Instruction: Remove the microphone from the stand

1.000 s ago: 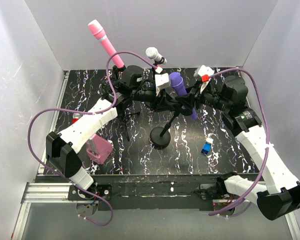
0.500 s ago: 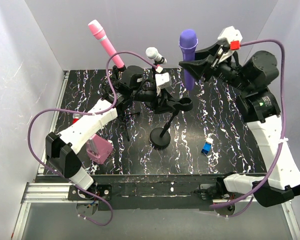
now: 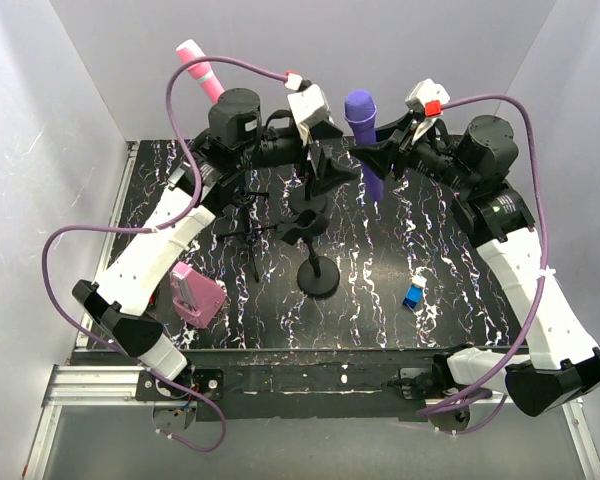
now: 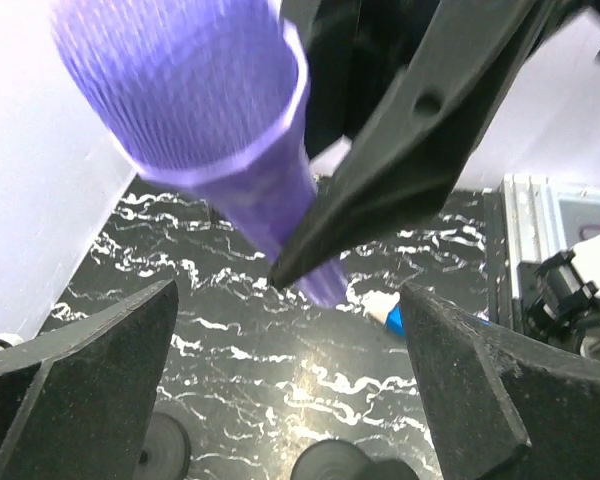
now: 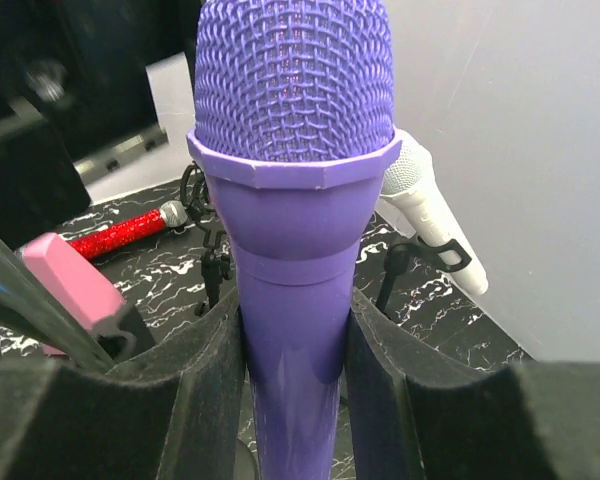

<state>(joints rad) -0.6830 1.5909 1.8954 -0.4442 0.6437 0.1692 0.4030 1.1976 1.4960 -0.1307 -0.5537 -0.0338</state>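
Observation:
The purple microphone (image 3: pixel 363 135) hangs in the air near the back wall, clear of the stand, with my right gripper (image 3: pixel 383 152) shut on its handle. In the right wrist view both pads press its purple body (image 5: pixel 295 200) just under the mesh head, at my right gripper (image 5: pixel 295 380). The black stand (image 3: pixel 319 277) stays mid-table on its round base, its clip empty. My left gripper (image 3: pixel 320 180) hovers open above that clip. From the left wrist, the microphone (image 4: pixel 200 130) fills the upper frame and my left gripper (image 4: pixel 290 400) holds nothing.
A pink microphone (image 3: pixel 202 75) leans at the back left. A white microphone (image 5: pixel 430 220) sits in another stand's clip, and a red one (image 5: pixel 120 230) lies on the table. A pink block (image 3: pixel 198 293) and a small blue object (image 3: pixel 414 295) sit nearer the front.
My right gripper lifted the purple microphone out of the stand's clip and up toward the back. My left gripper opened, let go of the stand and rose above it.

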